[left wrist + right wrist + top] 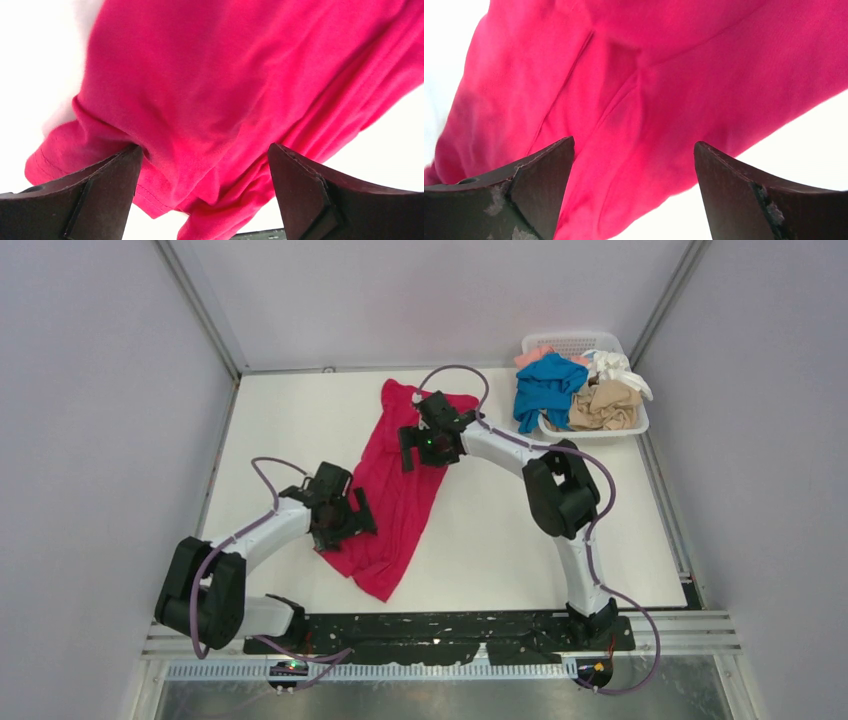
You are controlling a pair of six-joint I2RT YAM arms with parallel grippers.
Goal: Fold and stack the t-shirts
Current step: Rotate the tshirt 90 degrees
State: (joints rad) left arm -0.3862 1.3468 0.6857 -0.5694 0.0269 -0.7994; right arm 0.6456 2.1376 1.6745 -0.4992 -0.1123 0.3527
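A bright magenta-red t-shirt (398, 495) lies crumpled in a long diagonal strip on the white table. My left gripper (345, 523) is open over its near left part; the left wrist view shows the red cloth (210, 90) between the spread fingers (107, 195). My right gripper (418, 452) is open over the shirt's far part; its view shows red cloth (649, 85) and a seam between the spread fingers (539, 190). Neither grips the cloth. Blue (545, 388), tan (603, 405), white (615, 367) and peach-pink (532, 355) shirts lie bunched in the basket.
The white lattice basket (570, 341) stands at the table's far right corner. Grey walls enclose the table on three sides. The black mounting rail (450, 625) runs along the near edge. Bare table (290, 415) shows left and right of the red shirt.
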